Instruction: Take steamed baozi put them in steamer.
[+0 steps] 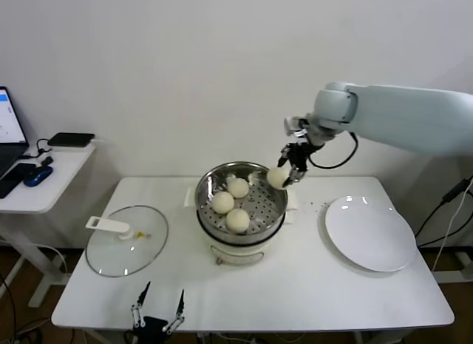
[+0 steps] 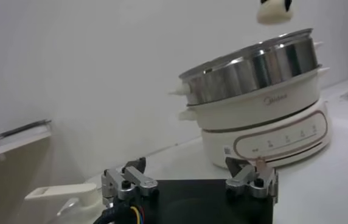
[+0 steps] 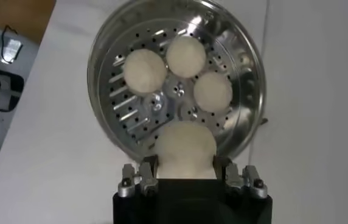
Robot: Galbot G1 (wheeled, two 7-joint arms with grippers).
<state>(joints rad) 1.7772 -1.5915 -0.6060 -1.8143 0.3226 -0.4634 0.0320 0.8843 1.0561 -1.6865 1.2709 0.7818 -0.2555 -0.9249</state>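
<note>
Baozi (image 1: pixel 277 178) no. 4 clamped in right gripper (image 1: pixel 290 174) over steamer (image 1: pixel 275 222) rim w/ 3 inside; we lower onto bare floor, then release; left gripper (image 2: pixel 189 182) parked, spread wide.

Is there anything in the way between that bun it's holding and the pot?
Nothing visible. The right end effector holds the last baozi above the steamer rim; the glass lid lies off to the side.
</note>
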